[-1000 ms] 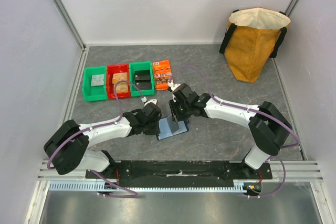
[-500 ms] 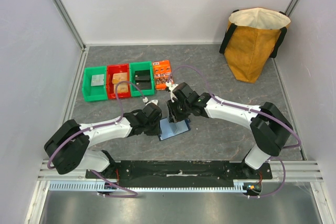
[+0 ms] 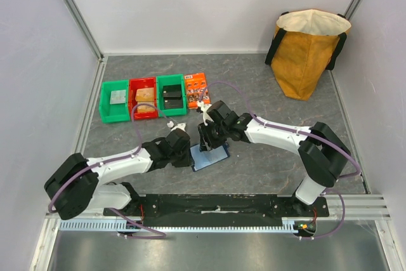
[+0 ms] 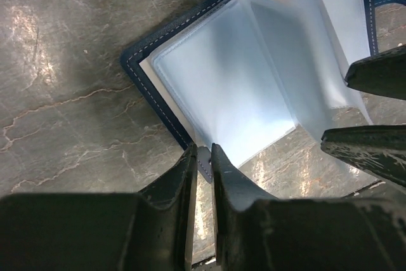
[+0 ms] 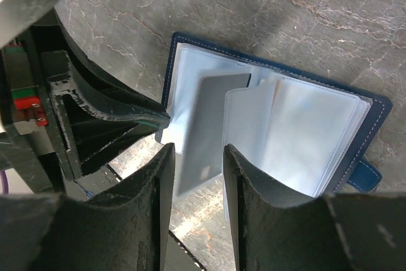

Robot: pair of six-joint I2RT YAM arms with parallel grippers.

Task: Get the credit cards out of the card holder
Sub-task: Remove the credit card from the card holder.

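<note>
- Top external view, change: the left arm now lies lower and flatter toward the near edge than a second ago. The left claw (image 3: 190,155) has stayed at the left edge of the card holder (image 3: 214,157). The right claw (image 3: 207,146) has edged slightly left above it. The holder lies open on the table (image 3: 273,93), in much the same place.
- Top external view, reading: one arm appears to steady the holder while the other turns the clear sleeves, with no card being removed.
- Left wrist view: the left claw (image 4: 203,154) is pinched nearly closed on a thin edge at the holder's near corner, navy cover (image 4: 134,61) to the left. The clear sleeves (image 4: 254,80) fan open just beyond the fingertips. The right claw (image 4: 336,109) stands over the sleeves on the right.
- Right wrist view: the right claw (image 5: 198,157) has its fingers apart on either side of a grey credit card (image 5: 206,125) and does not grip it. The card is blurred and tilted. Its far end overlaps the left sleeve of the card holder (image 5: 317,131), and its near end reaches between the fingers. The left claw (image 5: 162,118) touches the holder's left edge.
</note>
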